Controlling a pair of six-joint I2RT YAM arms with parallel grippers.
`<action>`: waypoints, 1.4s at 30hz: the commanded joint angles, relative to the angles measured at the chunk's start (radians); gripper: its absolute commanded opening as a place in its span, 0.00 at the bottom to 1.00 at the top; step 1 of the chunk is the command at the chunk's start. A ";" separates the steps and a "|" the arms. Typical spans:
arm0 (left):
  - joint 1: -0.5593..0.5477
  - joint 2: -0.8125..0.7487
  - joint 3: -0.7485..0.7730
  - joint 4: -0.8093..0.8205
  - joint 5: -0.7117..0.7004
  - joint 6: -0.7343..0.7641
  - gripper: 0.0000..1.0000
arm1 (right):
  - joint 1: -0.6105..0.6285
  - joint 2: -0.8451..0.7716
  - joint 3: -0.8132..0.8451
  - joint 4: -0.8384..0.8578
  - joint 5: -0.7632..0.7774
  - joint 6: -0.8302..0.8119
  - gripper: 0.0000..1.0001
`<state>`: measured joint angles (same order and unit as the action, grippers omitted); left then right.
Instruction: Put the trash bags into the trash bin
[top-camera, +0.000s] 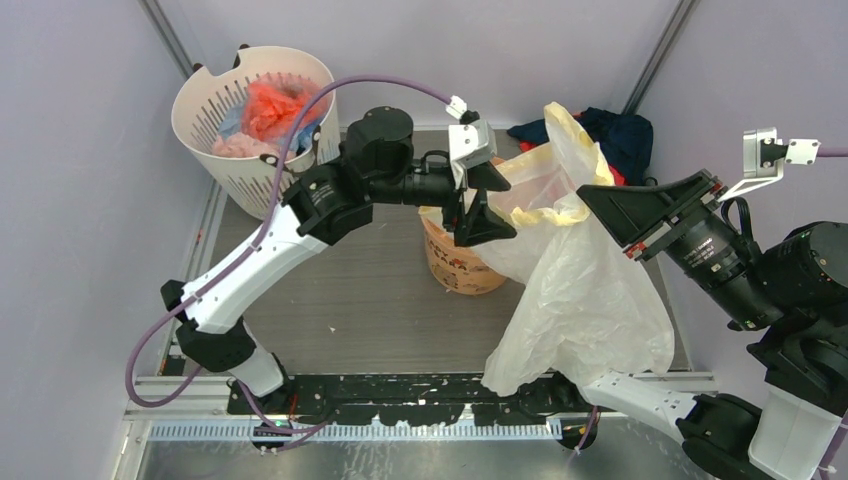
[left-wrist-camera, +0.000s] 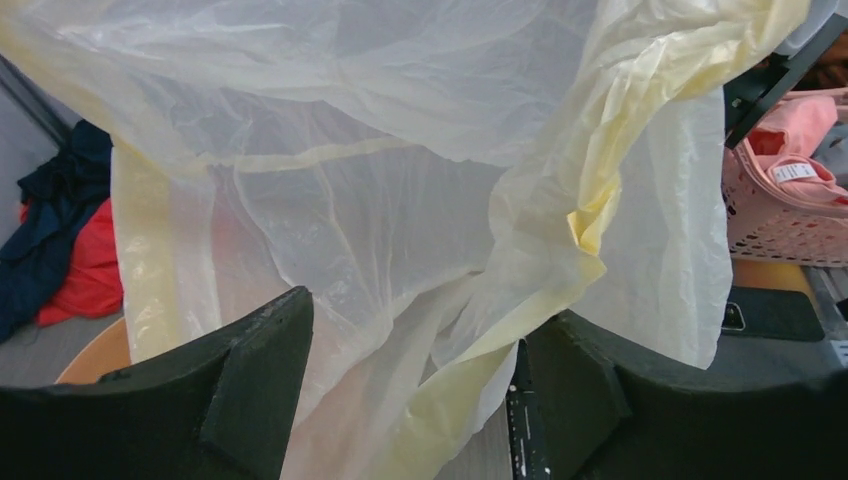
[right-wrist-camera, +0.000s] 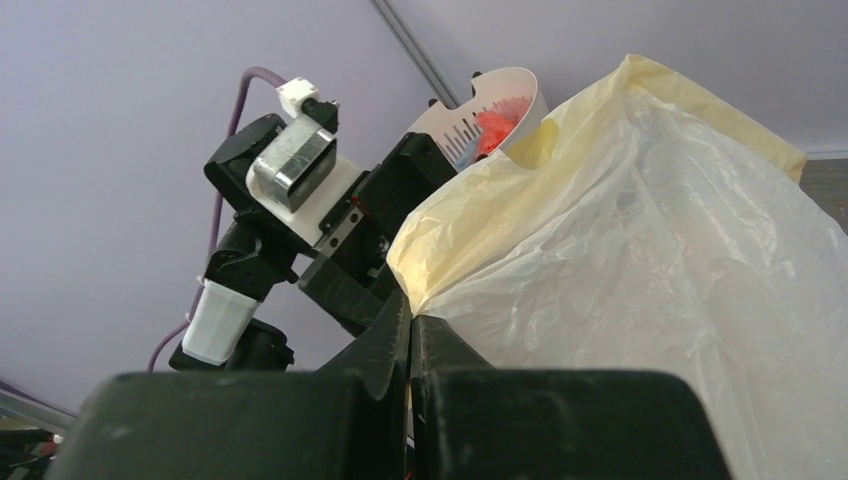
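The pale-yellow translucent trash bag (top-camera: 575, 270) hangs in the air over the middle right of the table. Part of it drapes over the orange bin (top-camera: 455, 265), which lies below it with its print showing. My right gripper (top-camera: 592, 200) is shut on the bag's rim (right-wrist-camera: 440, 270) and holds it up. My left gripper (top-camera: 478, 205) is open above the bin's mouth, with a fold of the bag (left-wrist-camera: 450, 360) hanging between its fingers (left-wrist-camera: 260, 370). The bin's rim (left-wrist-camera: 95, 360) shows at the lower left of the left wrist view.
A white slotted basket (top-camera: 215, 105) with red, pink and blue bundles stands at the back left. A red and navy cloth heap (top-camera: 620, 135) lies at the back right. A pink basket (left-wrist-camera: 790, 215) shows at the right of the left wrist view.
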<state>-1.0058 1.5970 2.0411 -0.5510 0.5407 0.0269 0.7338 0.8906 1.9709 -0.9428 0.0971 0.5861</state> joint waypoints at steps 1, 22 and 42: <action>0.008 0.009 0.038 0.058 0.111 -0.066 0.60 | 0.005 0.009 0.013 0.062 -0.018 0.006 0.01; 0.065 -0.047 0.164 0.087 0.154 -0.196 0.06 | 0.005 -0.070 -0.033 -0.004 0.060 -0.015 0.09; 0.094 0.036 0.373 0.194 0.208 -0.343 0.04 | 0.007 -0.125 0.060 -0.141 0.154 -0.037 0.55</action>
<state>-0.9222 1.6417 2.3844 -0.4408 0.7326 -0.2741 0.7338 0.7620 2.0274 -1.0935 0.2279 0.5682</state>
